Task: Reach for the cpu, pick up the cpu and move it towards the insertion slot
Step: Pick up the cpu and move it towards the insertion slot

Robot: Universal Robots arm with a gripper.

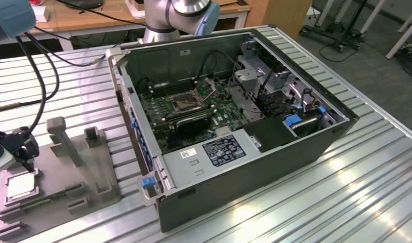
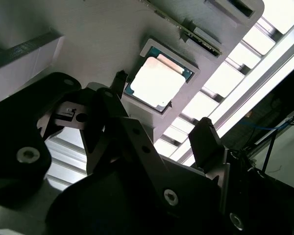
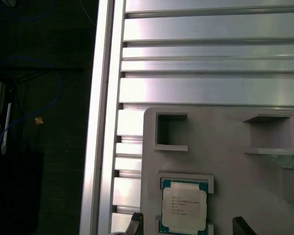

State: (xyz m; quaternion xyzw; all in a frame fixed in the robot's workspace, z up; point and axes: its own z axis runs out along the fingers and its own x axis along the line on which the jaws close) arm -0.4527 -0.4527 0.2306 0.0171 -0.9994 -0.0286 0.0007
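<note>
The pincer (image 1: 24, 161) hangs over the grey fixture block (image 1: 60, 185), which sits on the slatted metal bench (image 1: 368, 192) close to the bench edge on the exterior view's left. We note its jaws stand apart and hold nothing.

The cpu (image 1: 20, 186) lies flat, silvery face up, in a square recess near a corner of the fixture block, on the side nearest that bench edge. In the second wrist view the cpu (image 2: 158, 82) sits between the two dark fingertips (image 2: 206, 134), and we see a gap on each side of it. In the first wrist view the cpu (image 3: 183, 205) again lies between the fingertips (image 3: 135, 221), seated in its recess, and two further square recesses of the block are bare. We cannot tell how high the tips stand above the chip.

The insertion slot (image 1: 181, 103) is on the motherboard (image 1: 167, 119) inside the open computer case (image 1: 260, 167), which stands mid-bench, well apart from the cpu. We see its dark centre uncovered inside the shiny frame.
</note>
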